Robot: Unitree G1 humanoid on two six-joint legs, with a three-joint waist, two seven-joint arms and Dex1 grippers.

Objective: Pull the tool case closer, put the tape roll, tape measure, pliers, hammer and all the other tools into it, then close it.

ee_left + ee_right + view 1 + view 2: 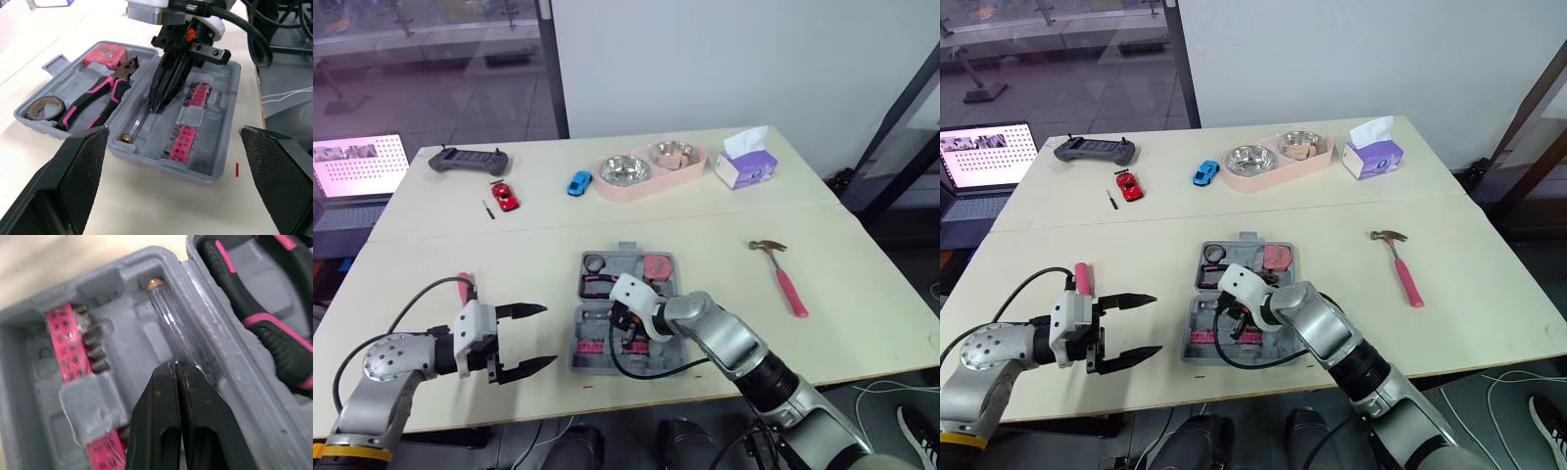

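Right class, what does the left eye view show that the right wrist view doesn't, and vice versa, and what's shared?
Left eye view, not the wrist: the hammer, the tissue box, the open left pincer. Right wrist view, not the eye: a clear-handled tool with a brass cap. Both: the tool case, the pliers in it, the shut right pincer.

Grey plastic tool case [220, 152]: in the head views the right gripper [175, 366] covers much of one half.
Clear-handled screwdriver [171, 316] in that half: shaft end hidden under the closed black fingers [156, 421] (brass cap end visible).
Black-and-pink pliers [264, 328] in the other half: cut off at the frame edge.
Thin dark tool [488, 209], well apart from the case: too small to identify.
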